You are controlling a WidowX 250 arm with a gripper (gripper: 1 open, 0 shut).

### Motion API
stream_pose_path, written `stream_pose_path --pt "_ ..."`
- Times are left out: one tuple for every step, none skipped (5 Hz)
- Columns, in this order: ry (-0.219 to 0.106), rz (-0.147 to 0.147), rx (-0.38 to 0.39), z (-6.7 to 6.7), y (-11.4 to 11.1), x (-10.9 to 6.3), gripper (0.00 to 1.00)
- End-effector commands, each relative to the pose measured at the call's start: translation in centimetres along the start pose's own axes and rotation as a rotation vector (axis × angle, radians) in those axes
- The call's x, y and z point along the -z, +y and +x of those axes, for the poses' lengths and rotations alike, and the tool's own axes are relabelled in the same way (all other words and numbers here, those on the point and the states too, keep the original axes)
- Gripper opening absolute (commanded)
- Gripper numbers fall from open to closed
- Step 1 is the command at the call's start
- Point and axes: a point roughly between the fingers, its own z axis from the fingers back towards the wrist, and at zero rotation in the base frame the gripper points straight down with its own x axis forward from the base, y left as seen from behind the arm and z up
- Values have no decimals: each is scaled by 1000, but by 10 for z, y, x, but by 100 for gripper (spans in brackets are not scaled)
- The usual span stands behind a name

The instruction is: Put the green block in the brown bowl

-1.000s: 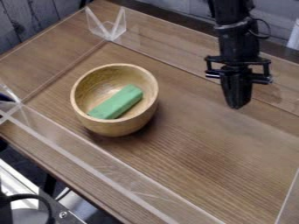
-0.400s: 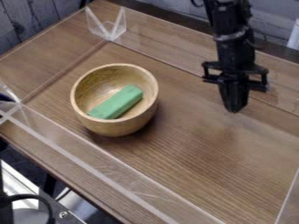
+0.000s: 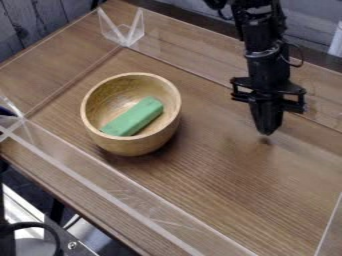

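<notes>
The green block (image 3: 134,116) lies flat inside the brown bowl (image 3: 98,133), which sits left of centre on the wooden table. Well to the right of the bowl, my black gripper (image 3: 267,129) points straight down, its tip just above the table top. Its fingers are pressed together with nothing between them. The gripper is apart from both bowl and block.
A low clear plastic wall (image 3: 80,176) runs around the wooden table (image 3: 214,180), with taped corners at the back left (image 3: 130,30) and at the left edge. Dark equipment shows past the front left corner.
The gripper has sunk lower toward the table and shifted slightly, staying shut. Bowl and block have not moved.
</notes>
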Motion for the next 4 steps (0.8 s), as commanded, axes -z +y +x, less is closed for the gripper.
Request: stream_pose_path --pt "-36 45 14 14 -4 -10 0" --pt "-81 54 60 3 -7 -25 0" --pt "-78 102 55 -3 -13 -32 0" --pt "-77 155 38 -14 -16 -41 0"
